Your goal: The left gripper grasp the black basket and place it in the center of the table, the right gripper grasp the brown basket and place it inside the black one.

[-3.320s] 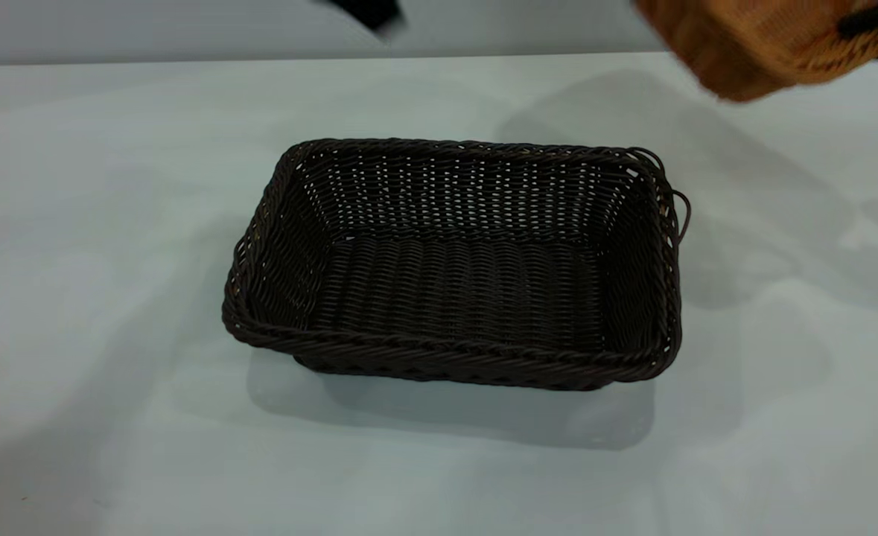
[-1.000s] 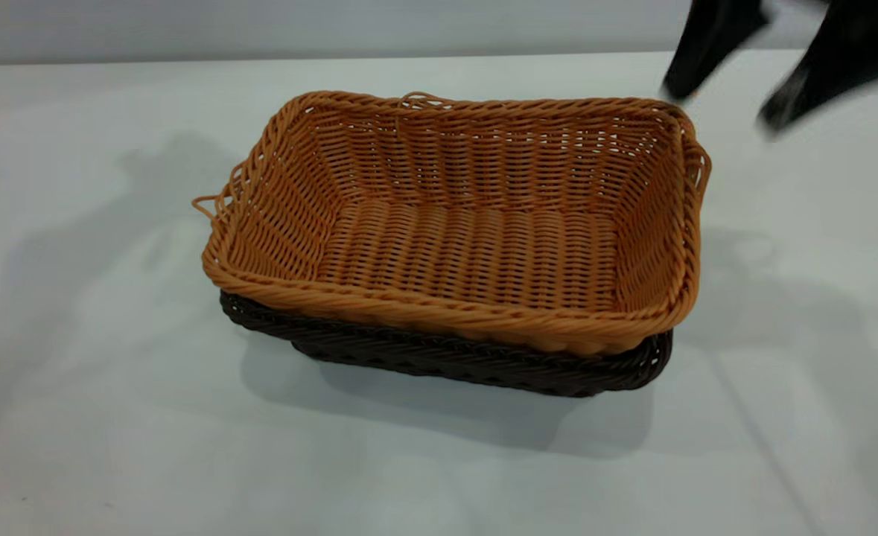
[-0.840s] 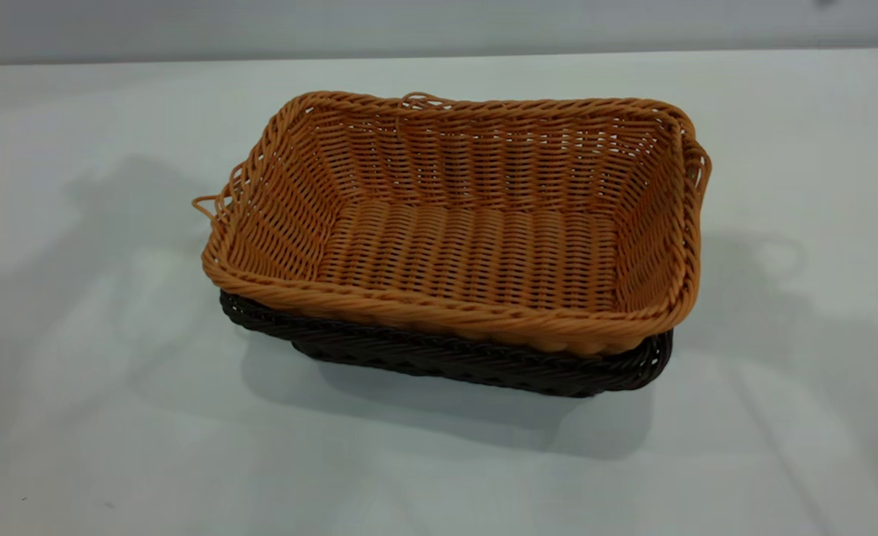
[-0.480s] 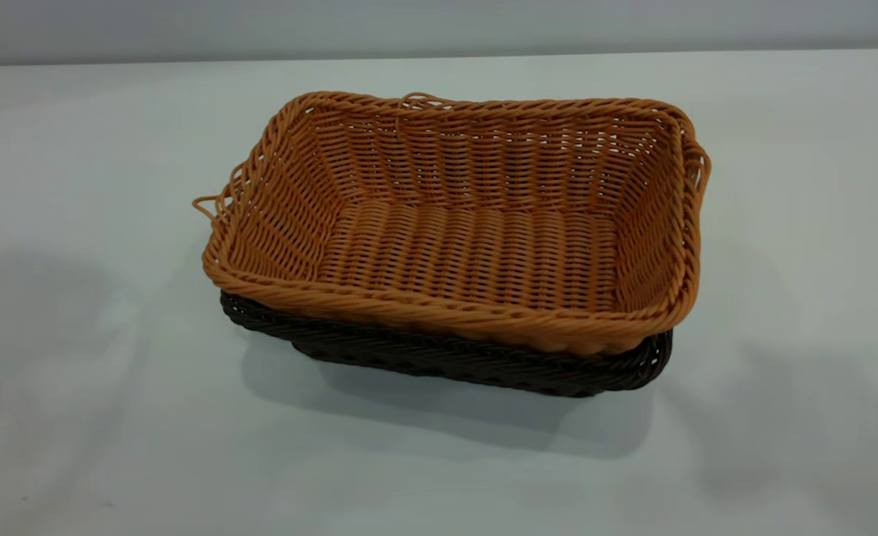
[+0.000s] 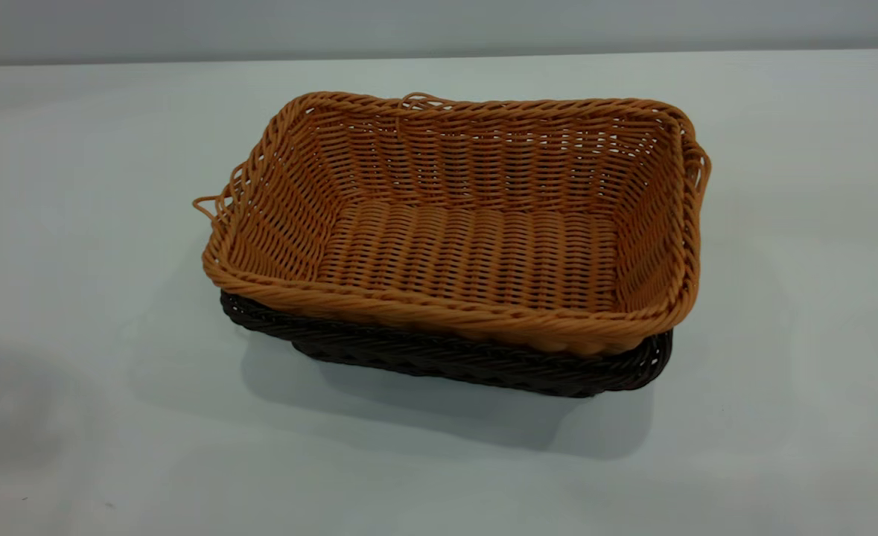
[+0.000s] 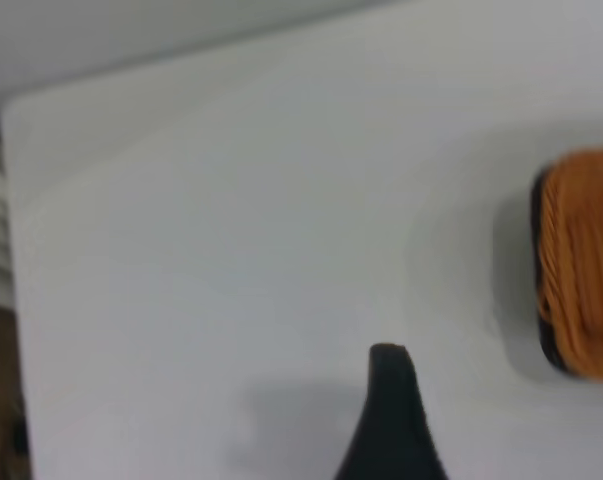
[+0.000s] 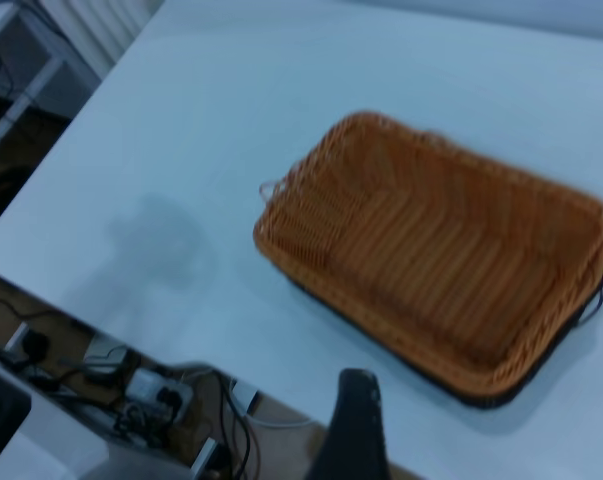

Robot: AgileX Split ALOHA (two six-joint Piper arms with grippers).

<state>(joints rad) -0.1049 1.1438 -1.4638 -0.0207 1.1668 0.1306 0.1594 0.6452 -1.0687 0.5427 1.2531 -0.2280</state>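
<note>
Exterior view: my brown basket point(image 5: 468, 246) sits nested inside the black basket point(image 5: 453, 361), mid-table point(image 5: 74, 298).

Only the dark rim and lower wall of the black one show beneath the tan weave, and a loose strand loops out at the brown rim's left corner. My left gripper point(image 6: 389, 400) hangs over bare table well away from the pair; my right gripper point(image 7: 353, 420) is up high beyond the table's edge. Each shows one finger only, so I cannot tell how wide either stands.
</note>
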